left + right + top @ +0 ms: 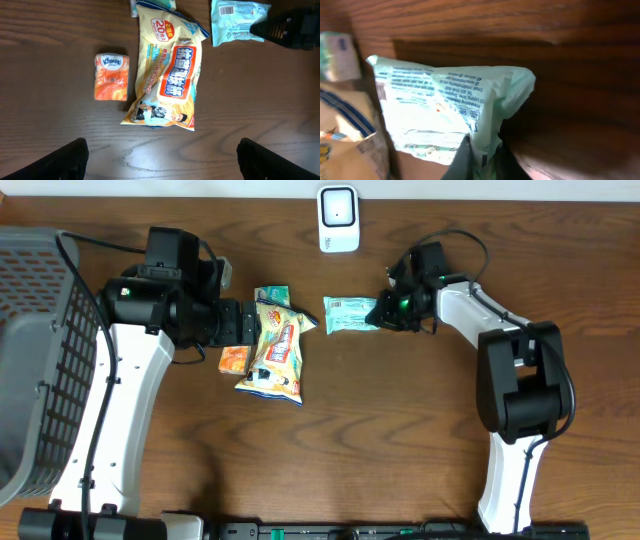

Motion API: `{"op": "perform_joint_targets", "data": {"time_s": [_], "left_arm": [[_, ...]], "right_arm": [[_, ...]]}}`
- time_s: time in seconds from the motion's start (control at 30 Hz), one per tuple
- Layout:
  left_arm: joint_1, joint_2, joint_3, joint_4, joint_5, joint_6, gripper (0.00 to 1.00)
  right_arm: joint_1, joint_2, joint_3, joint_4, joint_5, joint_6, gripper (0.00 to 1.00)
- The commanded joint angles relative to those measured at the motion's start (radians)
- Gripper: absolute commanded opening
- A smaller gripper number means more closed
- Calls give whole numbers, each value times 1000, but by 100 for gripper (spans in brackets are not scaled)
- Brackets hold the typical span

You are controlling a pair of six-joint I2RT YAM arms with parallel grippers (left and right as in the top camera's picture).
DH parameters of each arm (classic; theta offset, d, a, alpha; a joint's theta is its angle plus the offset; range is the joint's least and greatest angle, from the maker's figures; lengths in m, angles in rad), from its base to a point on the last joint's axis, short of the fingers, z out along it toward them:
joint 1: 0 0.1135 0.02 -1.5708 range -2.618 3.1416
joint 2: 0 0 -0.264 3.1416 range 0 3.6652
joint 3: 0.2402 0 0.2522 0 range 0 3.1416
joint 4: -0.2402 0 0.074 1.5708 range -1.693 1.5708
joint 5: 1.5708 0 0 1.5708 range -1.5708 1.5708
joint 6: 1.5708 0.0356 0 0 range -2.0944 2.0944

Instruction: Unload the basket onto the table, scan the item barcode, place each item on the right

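Wooden tabletop (400, 430) bears Kleenex pack (111, 77); right end effector (382, 312) pinches barcoded packet (232, 22), left end effector (161, 159) wide.

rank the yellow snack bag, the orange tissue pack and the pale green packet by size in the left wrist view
1. Yellow plastic snack bag, clearly largest.
2. Pale green plastic packet, partly hidden by the right pincer and the frame edge.
3. Orange soft tissue pack, somewhat smaller.
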Motion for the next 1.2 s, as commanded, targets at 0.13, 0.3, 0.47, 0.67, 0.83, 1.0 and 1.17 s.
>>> {"op": "perform_joint_targets", "data": {"time_s": [0.13, 0.3, 0.47, 0.67, 0.83, 1.0, 1.17], "left_arm": [[5, 5, -5, 0, 9, 17, 94], [5, 5, -5, 0, 9, 17, 94], [5, 5, -5, 0, 9, 17, 94], [5, 5, -5, 0, 9, 17, 94], [5, 5, -5, 0, 9, 17, 94], [5, 5, -5, 0, 9, 17, 94], [5, 5, -5, 0, 9, 17, 94]], "right_arm": [[-63, -23, -32, -1, -169, -94, 1], [-113, -205, -32, -34, -340, -152, 1], [-135, -304, -32, -95, -352, -153, 1], [-155, -318, -32, -90, -521, -166, 1], [-182, -318, -32, -86, -583, -147, 1], [-187, -322, -32, -84, -583, -148, 1], [-187, -358, -32, -79, -570, -148, 1]]}}
